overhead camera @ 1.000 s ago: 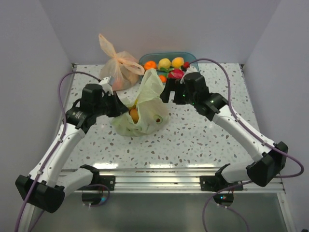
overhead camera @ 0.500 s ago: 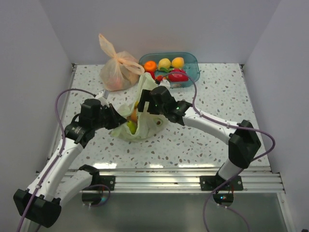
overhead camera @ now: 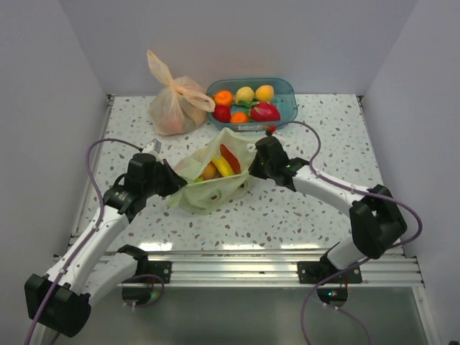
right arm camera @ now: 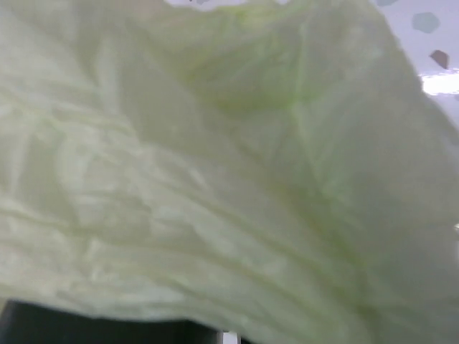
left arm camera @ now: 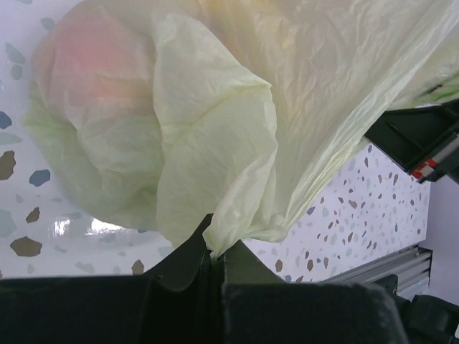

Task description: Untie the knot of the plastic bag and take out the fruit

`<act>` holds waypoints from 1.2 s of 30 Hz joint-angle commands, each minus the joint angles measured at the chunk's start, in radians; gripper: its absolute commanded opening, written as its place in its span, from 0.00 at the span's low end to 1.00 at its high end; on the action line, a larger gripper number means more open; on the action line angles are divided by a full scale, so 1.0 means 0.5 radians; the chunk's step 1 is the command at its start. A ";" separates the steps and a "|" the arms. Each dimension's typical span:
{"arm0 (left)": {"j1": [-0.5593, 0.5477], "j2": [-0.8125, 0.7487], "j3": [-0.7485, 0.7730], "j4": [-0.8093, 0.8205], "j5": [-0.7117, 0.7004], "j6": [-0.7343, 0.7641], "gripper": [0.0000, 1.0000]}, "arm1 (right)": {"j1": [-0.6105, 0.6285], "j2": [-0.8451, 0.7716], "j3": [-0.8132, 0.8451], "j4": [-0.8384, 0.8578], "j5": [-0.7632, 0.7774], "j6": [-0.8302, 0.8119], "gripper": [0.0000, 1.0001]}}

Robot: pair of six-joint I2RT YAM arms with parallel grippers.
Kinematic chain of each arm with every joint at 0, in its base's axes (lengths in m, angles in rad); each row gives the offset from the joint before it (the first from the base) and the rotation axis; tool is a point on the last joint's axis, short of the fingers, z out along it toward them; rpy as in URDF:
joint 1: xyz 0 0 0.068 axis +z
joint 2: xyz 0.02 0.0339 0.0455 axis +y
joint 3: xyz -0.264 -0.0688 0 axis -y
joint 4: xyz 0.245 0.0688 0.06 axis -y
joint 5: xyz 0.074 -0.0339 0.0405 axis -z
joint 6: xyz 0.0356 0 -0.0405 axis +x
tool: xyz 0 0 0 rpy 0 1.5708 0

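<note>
left gripper: pinched shut on a rim fold of the plastic bag
right gripper: at the bag's right rim, grip unclear
fruit: showing in the bag's open mouth

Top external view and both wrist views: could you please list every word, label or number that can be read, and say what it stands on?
None can be read.
The plastic bag shows no legible print.
The red-and-white tag at the right edge of the left wrist view is too small to read.
</note>
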 commanded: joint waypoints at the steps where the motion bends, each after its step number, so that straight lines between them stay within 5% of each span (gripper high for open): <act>1: 0.052 0.058 -0.016 0.043 -0.265 -0.014 0.00 | -0.277 -0.278 -0.177 -0.098 0.125 -0.158 0.00; 6: 0.098 0.138 0.039 0.172 -0.299 -0.103 0.06 | -0.434 -0.499 -0.239 -0.239 0.052 -0.409 0.00; 9: 0.153 0.209 0.109 0.252 -0.241 -0.155 0.20 | -0.440 -0.548 -0.239 -0.304 -0.043 -0.496 0.00; 13: 0.156 0.313 0.146 0.411 -0.085 -0.222 0.50 | -0.440 -0.622 -0.300 -0.310 -0.136 -0.520 0.00; 16: 0.156 0.365 0.116 0.518 0.010 -0.250 0.58 | -0.440 -0.652 -0.321 -0.313 -0.163 -0.526 0.00; 18: 0.156 0.378 0.088 0.549 0.057 -0.265 0.57 | -0.440 -0.662 -0.327 -0.323 -0.148 -0.554 0.00; 23: 0.175 0.418 0.030 0.546 -0.057 -0.207 0.34 | -0.517 -0.680 -0.352 -0.381 -0.090 -0.551 0.00; 29: 0.484 0.629 0.048 0.503 -0.069 -0.017 0.19 | -0.824 -0.644 -0.432 -0.528 -0.243 -0.517 0.00; 34: 0.531 0.758 0.137 0.537 0.163 0.069 0.25 | -0.796 -0.683 -0.364 -0.559 -0.427 -0.646 0.00; 35: 0.528 0.752 0.146 0.546 0.203 0.069 0.28 | -0.778 -0.707 -0.346 -0.592 -0.445 -0.674 0.03; 36: 0.525 0.728 0.174 0.568 0.271 0.081 0.38 | -0.744 -0.720 -0.282 -0.623 -0.449 -0.695 0.19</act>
